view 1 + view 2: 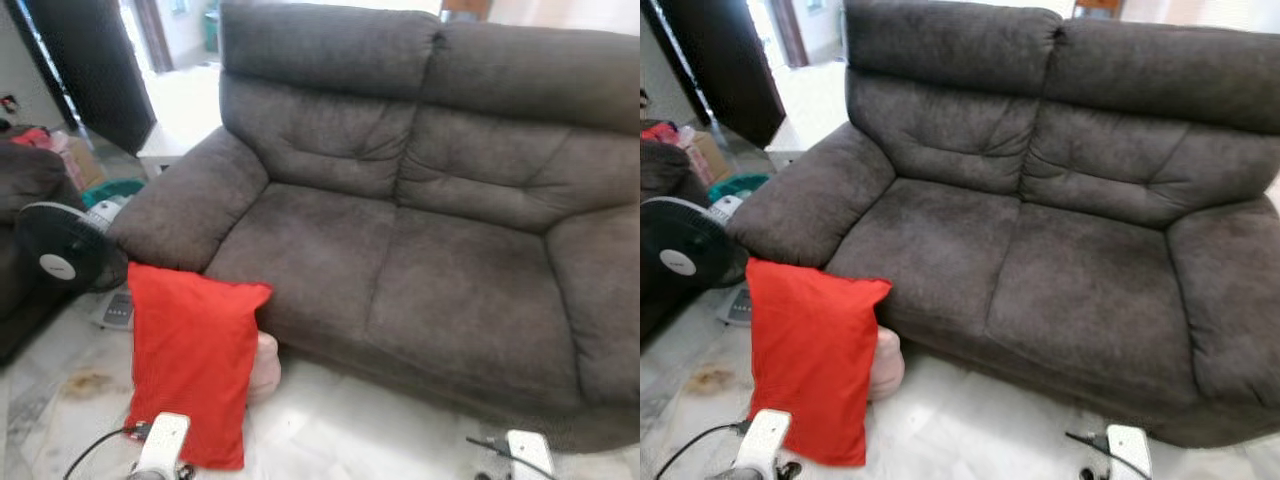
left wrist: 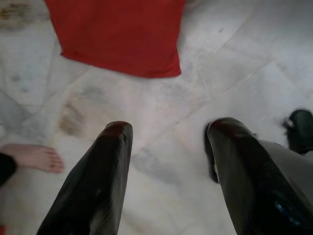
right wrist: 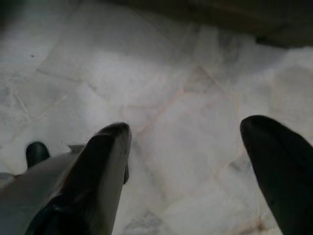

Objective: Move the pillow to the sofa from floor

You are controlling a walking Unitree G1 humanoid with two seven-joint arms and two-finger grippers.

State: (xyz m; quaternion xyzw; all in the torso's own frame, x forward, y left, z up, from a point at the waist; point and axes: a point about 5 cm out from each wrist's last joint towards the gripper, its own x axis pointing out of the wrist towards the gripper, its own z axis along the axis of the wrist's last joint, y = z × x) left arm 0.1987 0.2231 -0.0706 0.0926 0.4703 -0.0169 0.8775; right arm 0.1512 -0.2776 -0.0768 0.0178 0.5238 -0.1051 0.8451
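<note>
Head view: red pillow standing on the pale floor, leaning against the front of the brown sofa, just below its armrest; black fan beside it.

Left wrist: left pincer spread wide, empty, above tiles, pillow near ahead.

Right wrist: right pincer likewise parted, hovering over bare floor.

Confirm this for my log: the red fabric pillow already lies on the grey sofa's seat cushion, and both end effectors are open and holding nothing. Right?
Not quite. In the left eye view, the red fabric pillow stands on the pale marble floor, leaning against the front of the grey upholstered sofa, not on its seat. The rest holds: the left end effector and right end effector are open and holding nothing.
</note>
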